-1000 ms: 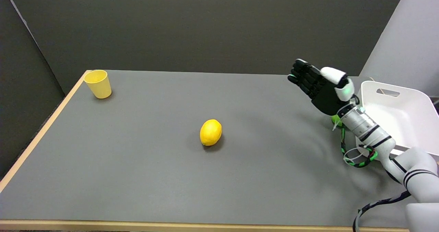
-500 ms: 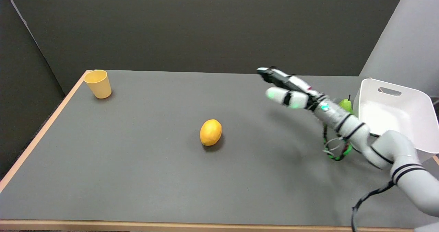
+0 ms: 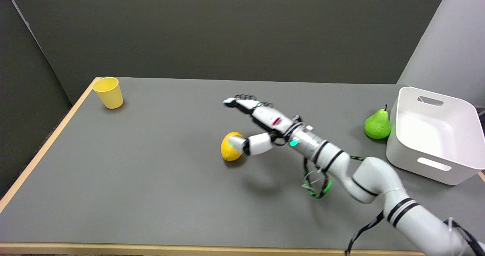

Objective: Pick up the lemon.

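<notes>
While the right hand [image 3: 261,129] hovers unclenched over the lemon [image 3: 230,147], yellow cup [image 3: 108,92] (upright), white bin [image 3: 432,161], pear [image 3: 377,124] beside it.

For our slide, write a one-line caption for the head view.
Open right hand reaches over the lemon on the grey table.

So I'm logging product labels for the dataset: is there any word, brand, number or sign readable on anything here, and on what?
None can be read.
The yellow cup, lemon, green pear and white bin show plain surfaces.
The right robot hand bears a small red mark, too small and blurred to read as text.
</notes>
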Controlling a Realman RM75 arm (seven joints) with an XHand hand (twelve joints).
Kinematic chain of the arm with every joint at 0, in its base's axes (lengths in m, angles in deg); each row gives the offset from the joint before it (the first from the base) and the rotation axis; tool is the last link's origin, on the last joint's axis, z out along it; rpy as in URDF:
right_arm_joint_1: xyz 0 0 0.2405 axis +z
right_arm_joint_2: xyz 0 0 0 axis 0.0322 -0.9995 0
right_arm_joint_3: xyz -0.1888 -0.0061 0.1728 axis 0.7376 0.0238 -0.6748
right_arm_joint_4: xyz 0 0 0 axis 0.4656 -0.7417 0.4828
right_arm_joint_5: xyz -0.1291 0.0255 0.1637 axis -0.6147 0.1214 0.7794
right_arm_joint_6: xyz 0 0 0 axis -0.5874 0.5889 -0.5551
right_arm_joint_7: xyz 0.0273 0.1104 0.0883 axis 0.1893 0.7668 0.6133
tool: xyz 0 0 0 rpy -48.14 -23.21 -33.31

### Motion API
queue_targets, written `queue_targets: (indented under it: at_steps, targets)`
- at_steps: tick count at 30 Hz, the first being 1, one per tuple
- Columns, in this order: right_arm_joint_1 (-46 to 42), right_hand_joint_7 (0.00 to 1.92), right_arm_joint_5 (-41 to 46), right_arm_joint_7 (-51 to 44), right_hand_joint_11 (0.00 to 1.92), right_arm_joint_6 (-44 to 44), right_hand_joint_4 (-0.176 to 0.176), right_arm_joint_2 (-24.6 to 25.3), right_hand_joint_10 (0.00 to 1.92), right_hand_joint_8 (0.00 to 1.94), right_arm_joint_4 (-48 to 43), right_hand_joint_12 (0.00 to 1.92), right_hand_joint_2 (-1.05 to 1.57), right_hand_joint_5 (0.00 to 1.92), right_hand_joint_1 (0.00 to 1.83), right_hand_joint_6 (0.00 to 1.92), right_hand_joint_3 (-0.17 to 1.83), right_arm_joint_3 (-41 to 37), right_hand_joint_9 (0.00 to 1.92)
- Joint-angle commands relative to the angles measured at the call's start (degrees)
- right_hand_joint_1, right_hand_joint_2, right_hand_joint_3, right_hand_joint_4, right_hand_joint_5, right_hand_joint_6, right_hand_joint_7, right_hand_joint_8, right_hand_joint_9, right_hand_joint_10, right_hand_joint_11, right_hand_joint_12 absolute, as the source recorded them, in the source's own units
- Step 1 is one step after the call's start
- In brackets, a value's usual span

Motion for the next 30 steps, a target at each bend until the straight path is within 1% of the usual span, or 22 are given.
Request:
queue_targets:
  at_steps: [1,5,7,10,12,14,18,25,30]
  targets:
    - [3.66,0.07,0.11,-16.26,0.0,7.88,-0.083,8.17,0.36,0.24,-3.34,0.44,0.61,0.07,0.4,0.36,0.92,13.28,0.0]
    - [4.98,0.07,0.11,-16.26,0.0,6.89,-0.079,8.41,0.38,0.25,-1.0,0.48,0.61,0.07,0.4,0.36,0.92,13.37,0.0]
    - [5.67,0.06,0.11,-16.65,0.0,6.5,-0.075,8.18,0.36,0.29,0.06,0.46,0.58,0.04,0.57,0.4,0.97,13.15,0.01]
    - [7.91,0.08,0.11,-16.81,0.0,5.81,-0.059,7.56,0.43,0.28,2.77,0.52,0.63,0.09,0.4,0.37,0.92,12.82,0.0]
    - [9.64,0.1,0.11,-16.9,0.0,5.37,-0.049,7.12,0.46,0.24,5.44,0.54,0.69,0.13,0.42,0.32,0.81,12.82,0.0]
    - [10.72,0.11,0.11,-16.9,0.0,5.37,-0.024,6.66,0.48,0.29,7.91,0.64,0.63,0.13,0.4,0.42,0.97,12.83,0.02]
    - [12.32,0.13,0.11,-16.9,0.0,5.37,-0.01,5.86,0.55,0.3,11.69,0.69,0.62,0.16,0.4,0.45,0.98,12.58,0.02]
    - [10.9,0.15,0.11,-16.59,0.0,5.29,-0.004,4.74,0.56,0.3,12.32,0.7,0.62,0.17,0.37,0.46,0.98,11.48,0.02]
    - [8.22,0.15,0.11,-16.35,0.0,3.72,-0.003,4.26,0.56,0.3,12.82,0.7,0.62,0.17,0.36,0.46,0.98,8.39,0.02]
